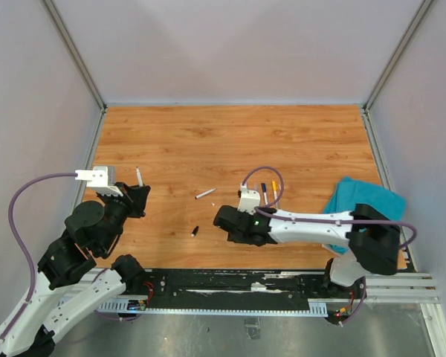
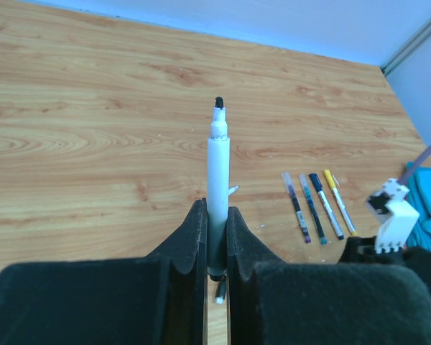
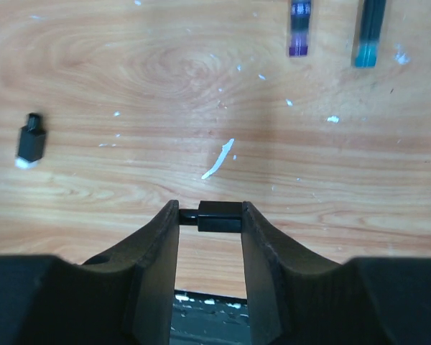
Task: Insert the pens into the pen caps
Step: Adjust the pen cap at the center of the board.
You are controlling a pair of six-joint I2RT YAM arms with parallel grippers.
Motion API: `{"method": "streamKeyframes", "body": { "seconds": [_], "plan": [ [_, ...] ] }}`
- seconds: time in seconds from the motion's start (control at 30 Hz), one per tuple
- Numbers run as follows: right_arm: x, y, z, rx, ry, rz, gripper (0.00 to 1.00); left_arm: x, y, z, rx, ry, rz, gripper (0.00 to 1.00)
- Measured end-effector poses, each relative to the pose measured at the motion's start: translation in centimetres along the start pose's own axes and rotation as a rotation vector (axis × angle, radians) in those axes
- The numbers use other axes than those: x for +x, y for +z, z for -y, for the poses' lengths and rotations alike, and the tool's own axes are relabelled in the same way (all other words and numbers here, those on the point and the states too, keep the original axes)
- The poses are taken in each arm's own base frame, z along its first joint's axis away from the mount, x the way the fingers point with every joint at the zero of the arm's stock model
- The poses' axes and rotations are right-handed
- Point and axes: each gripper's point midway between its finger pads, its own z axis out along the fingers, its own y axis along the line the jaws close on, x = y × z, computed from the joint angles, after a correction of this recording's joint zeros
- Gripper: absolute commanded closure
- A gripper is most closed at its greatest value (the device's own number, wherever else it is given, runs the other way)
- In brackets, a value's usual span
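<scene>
We note the left gripper point(image 2: 215, 208) raised at the left side of the table point(image 1: 208, 141). Its fingers are pressed together on the lower barrel of a white pen point(image 2: 218, 162), which stands up out of the jaws with its dark tip bare. The right gripper point(image 3: 210, 207) sits low near the middle of the near edge. Its wrist view shows a black cap point(image 3: 220, 215) lying crosswise between the fingers and touching both, so we read it as gripped. Whether it rests on the wood or is lifted, we cannot tell. Pen and cap are well apart, one in each arm, so this pair is picked up but not joined. Loose on the wood are a second cap point(image 3: 30, 139), black with a pale end, off to the left of the right gripper, and a loose pen point(image 1: 205, 193) toward mid-table. Four pens point(image 2: 326, 205) lie side by side in a neat row just beyond the right wrist; whether they wear caps is too small for us to tell. A white scrap point(image 3: 218, 159) lies just ahead of the held cap, and a teal cloth point(image 1: 360, 202) sits at the right edge. Our judgement is that the task is partway at most. What remains is to line the bare tip up with the cap's mouth and press it home, then deal with the loose pen and second cap.
</scene>
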Motion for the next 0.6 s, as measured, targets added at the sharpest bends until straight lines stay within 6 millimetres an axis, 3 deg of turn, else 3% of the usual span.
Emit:
{"method": "streamKeyframes", "body": {
  "seconds": [0.23,0.4,0.6],
  "plan": [
    [-2.3,-2.7,-0.5,-0.263,-0.202,0.150,0.78,0.0,0.0,0.0,0.000,0.000,0.000,1.00],
    [-3.3,-4.4,-2.5,-0.424,-0.486,0.237,0.82,0.0,0.0,0.0,0.000,0.000,0.000,1.00],
    [-2.5,-5.2,-4.5,-0.546,-0.900,0.242,0.87,0.0,0.0,0.0,0.000,0.000,0.000,0.99]
  ]
}}
